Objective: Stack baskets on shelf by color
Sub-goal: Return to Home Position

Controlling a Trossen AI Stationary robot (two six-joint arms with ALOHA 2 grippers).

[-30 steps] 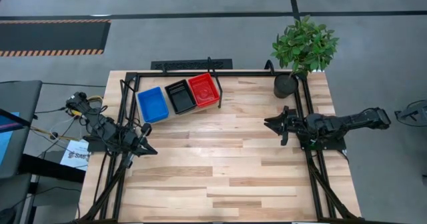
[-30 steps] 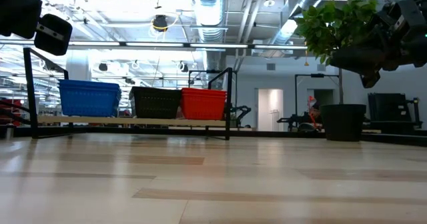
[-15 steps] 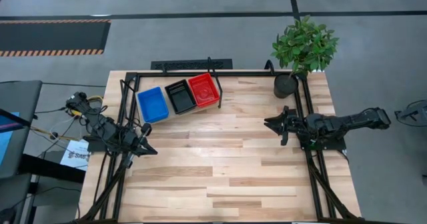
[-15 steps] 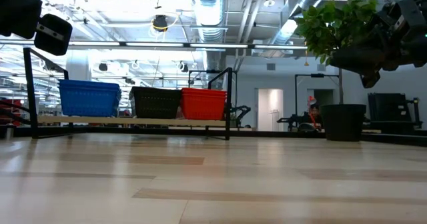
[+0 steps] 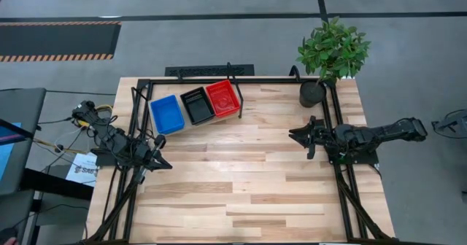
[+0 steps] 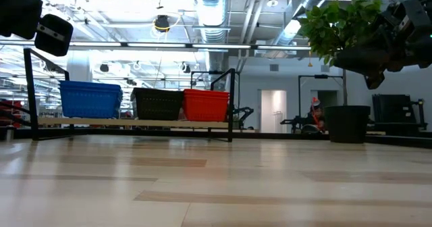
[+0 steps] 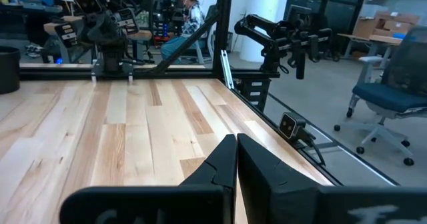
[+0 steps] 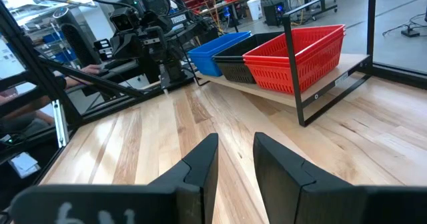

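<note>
- Your baskets sit on the shelf [image 6: 202, 124] at the desk's far left: blue baskets [image 5: 167, 114], black baskets [image 5: 197, 104] and red baskets [image 5: 222, 98], side by side and touching, blue outermost, red nearest the desk's middle.
- They're mesh-sided plastic with rectangular rims. In the right wrist view the red ones show nested rims, one inside another.
- The shelf is a pale plywood board in a black metal frame, and it lies askew to the desk's edges.
- Your left arm is folded low along the desk's left edge. The left claw [image 5: 162, 162] points in across the planks, its fingers pressed together, holding nothing, and it's near the blue baskets but clear of them.
- Your right arm stretches in from the right edge. The right claw [image 5: 295, 135] faces the shelf with its fingers a little apart and empty, well apart from the red baskets.
- The desk [image 5: 241, 194] is striped butcher-block wood.
- A potted plant [image 5: 333, 49] stands at its far right corner.
</note>
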